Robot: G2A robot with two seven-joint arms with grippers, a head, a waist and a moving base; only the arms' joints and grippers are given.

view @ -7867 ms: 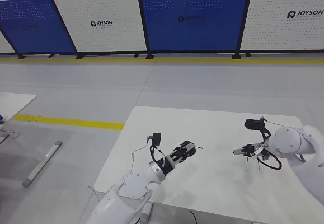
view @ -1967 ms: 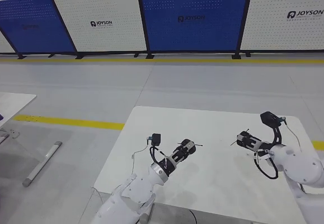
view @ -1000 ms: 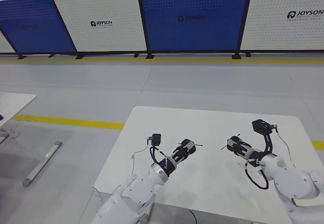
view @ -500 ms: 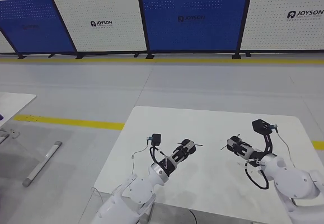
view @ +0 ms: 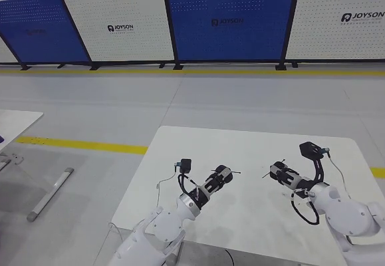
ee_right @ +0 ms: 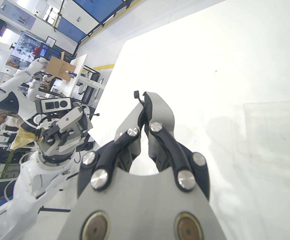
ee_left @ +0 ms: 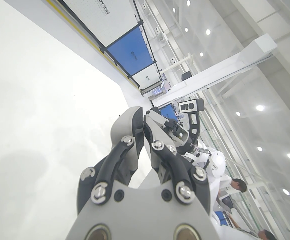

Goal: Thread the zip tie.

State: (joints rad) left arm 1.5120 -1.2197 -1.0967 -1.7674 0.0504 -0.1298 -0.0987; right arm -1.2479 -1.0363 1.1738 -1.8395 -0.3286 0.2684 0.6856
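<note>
White and blue partition panels [view: 229,30] stand along the far edge of the grey floor, and a yellow line [view: 79,144] runs across it nearer in. The table [view: 245,143] is white too, and the two arms take up its near half. From the near left corner comes the left arm [view: 169,223], and from the near right the right arm [view: 345,213]. Each is angled toward the middle of the table, so the two grippers face one another, near but apart, both lifted off the surface.

Of the two, the left gripper [view: 223,175] is clenched, its fingertips pressed together on a thin black strip [view: 236,174] whose free end points right, toward the other gripper. Opposite it, the right gripper [ee_right: 143,104] is clenched as well, grasping the black zip tie [ee_right: 136,94]. The tie is pinched between the pads, and its small square head pokes out just past the fingertips, aimed left.

Strip and tie head do not touch. Whether the strip is a second tie or part of the same one I cannot tell.
</note>
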